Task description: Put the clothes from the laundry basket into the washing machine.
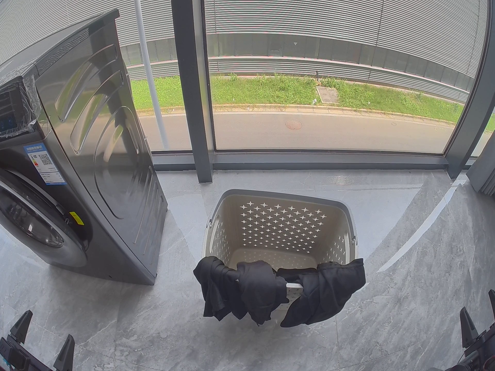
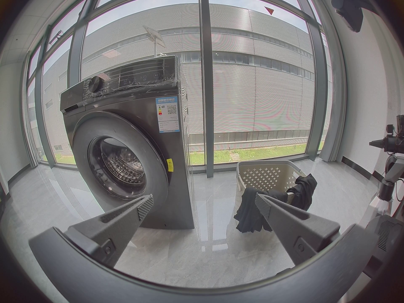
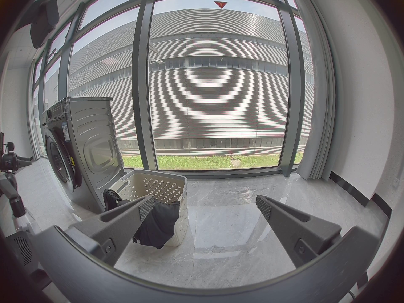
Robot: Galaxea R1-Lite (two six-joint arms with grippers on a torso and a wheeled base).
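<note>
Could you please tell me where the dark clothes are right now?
In the head view the dark clothes hang over the near rim of the laundry basket, right of the washing machine.

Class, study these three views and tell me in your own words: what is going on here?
Nothing is being handled yet. The left end effector and the right end effector are both open and empty, held low and short of the laundry basket. Dark clothes hang over the basket's near rim, partly spilling outside it. The washing machine stands on the robot's left of the basket, apart from it, so loading has not started.
</note>
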